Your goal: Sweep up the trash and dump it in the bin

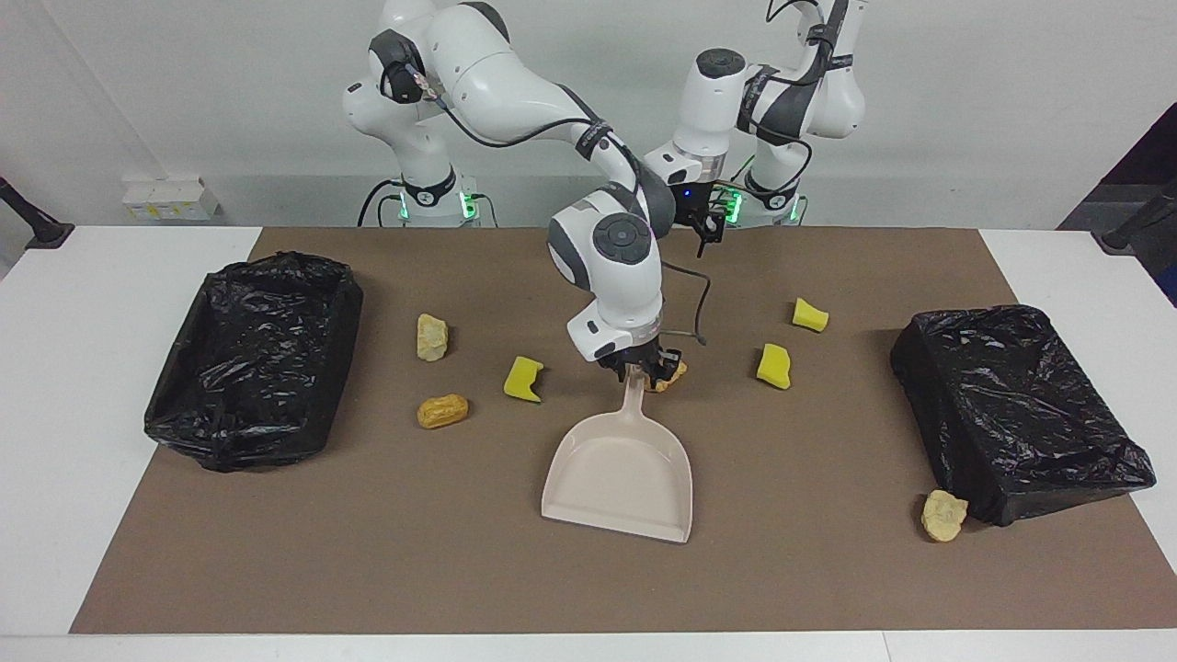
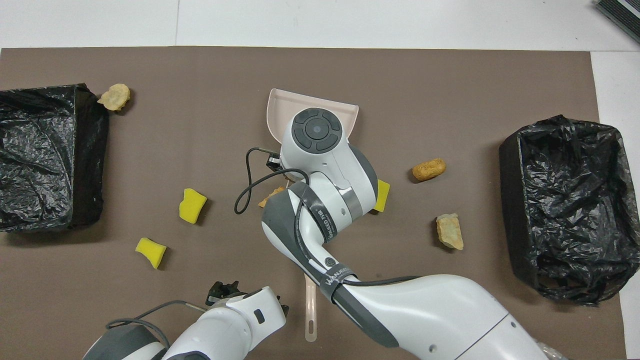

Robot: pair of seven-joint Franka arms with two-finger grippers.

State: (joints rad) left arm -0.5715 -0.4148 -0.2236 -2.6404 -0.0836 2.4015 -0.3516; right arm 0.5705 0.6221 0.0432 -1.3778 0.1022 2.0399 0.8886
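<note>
Brown mat (image 1: 276,570) is covering most of the white table (image 1: 83,441), with a wide bare strip of mat running along the edge farthest from the robots. Black-lined bins are sitting at both ends: one bin (image 1: 253,359) at the right arm's end, the other bin (image 1: 1016,409) at the left arm's end.

Trash is lying scattered. Pale lump (image 1: 431,336), golden roll (image 1: 442,411) and yellow sponge (image 1: 523,379) are lying between the right-arm-end bin and the dustpan (image 1: 621,473), all apart from each other. Two more yellow sponges (image 1: 773,365) (image 1: 809,314) are lying toward the left arm's end, with open mat around them. Another pale lump (image 1: 943,515) is sitting just beside the left-arm-end bin's corner. A tan pastry piece (image 1: 672,374) is lying right by the dustpan handle, partly hidden by the gripper.

"WANJEED" is showing on a strap (image 2: 334,276) around the right arm; other markings are too small to read.

Right arm is reaching out over mid-table, wrist pointing down, right gripper (image 1: 641,370) sitting at the top of the dustpan handle with fingertips closing on it. The pan is lying flat on the mat, mouth facing away from the robots.

Left arm is folding back near its base, waiting, left gripper (image 1: 706,223) hanging over the mat edge nearest the robots, jaws spread wide, holding nothing.
</note>
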